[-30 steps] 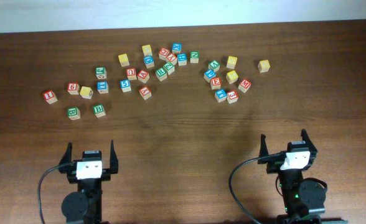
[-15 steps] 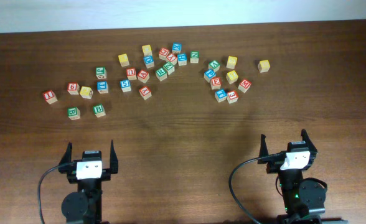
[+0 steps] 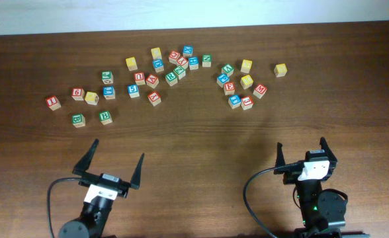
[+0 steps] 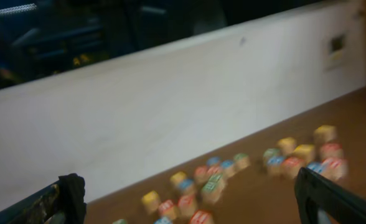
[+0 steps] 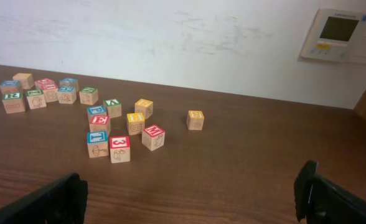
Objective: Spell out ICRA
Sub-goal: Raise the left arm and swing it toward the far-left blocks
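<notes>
Many small wooden letter cubes lie scattered across the far half of the table. A red cube that looks like the I (image 3: 52, 102) lies at the far left. A yellow cube (image 3: 92, 98) lies near it; I cannot read its letter. A green R-like cube (image 3: 171, 78) (image 5: 12, 99) and a red cube, perhaps the A (image 3: 152, 80), lie in the middle cluster. My left gripper (image 3: 118, 158) (image 4: 189, 190) is open wide and empty near the front edge, well short of the cubes. My right gripper (image 3: 301, 149) (image 5: 192, 186) is open and empty at the front right.
A second cluster of cubes (image 3: 237, 86) lies right of centre, with a lone yellow cube (image 3: 280, 69) (image 5: 195, 119) beyond it. A white wall runs along the table's far edge, with a wall panel (image 5: 338, 34) on it. The left wrist view is blurred.
My left gripper has swung forward and to the right and turned at an angle. The right arm and the cubes have not moved.
</notes>
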Robot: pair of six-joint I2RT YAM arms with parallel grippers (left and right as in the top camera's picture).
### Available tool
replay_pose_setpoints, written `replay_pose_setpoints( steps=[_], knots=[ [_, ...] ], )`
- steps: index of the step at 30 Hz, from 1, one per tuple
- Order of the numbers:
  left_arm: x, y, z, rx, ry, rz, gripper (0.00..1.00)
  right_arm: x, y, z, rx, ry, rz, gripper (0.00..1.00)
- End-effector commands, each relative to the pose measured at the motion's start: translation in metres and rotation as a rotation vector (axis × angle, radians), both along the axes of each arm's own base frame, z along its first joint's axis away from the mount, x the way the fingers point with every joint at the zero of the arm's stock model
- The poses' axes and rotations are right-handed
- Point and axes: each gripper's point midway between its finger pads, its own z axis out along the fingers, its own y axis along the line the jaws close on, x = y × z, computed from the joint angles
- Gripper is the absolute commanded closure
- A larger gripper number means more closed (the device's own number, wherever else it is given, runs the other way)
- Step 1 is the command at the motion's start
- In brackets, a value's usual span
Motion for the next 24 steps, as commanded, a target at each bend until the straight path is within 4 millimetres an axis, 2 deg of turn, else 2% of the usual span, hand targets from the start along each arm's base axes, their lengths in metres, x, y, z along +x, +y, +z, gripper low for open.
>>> replay_pose_setpoints(
  steps=[1,8,11,13,15,18,21,24],
  knots=[
    [-0.032,-0.018,0.072,-0.041,-0.054,-0.116,0.01,0.0,-0.001,-0.005,0.004,0.015,-0.002,0.02],
    [-0.07,-0.022,0.188,-0.04,-0.019,-0.112,0.01,0.0,-0.001,-0.005,0.004,0.015,-0.002,0.02],
    [-0.076,-0.023,0.235,0.002,0.014,-0.098,0.01,0.0,-0.001,-0.005,0.004,0.015,-0.002,0.02],
    [-0.072,-0.022,0.263,0.029,0.036,-0.09,0.01,0.0,-0.001,-0.005,0.004,0.015,-0.002,0.02],
    [-0.063,-0.021,0.28,0.044,0.07,-0.086,0.01,0.0,-0.001,-0.005,0.004,0.015,-0.002,0.02],
    [-0.035,-0.018,0.296,0.028,0.174,-0.087,0.01,0.0,-0.001,-0.005,0.004,0.015,-0.002,0.01],
    [-0.001,-0.014,0.3,0.012,0.283,-0.089,0.01,0.0,-0.001,-0.005,0.004,0.015,-0.002,0.01],
    [0.037,-0.011,0.291,-0.001,0.367,-0.092,0.01,0.0,-0.001,-0.005,0.004,0.015,-0.002,0.01]
  ],
)
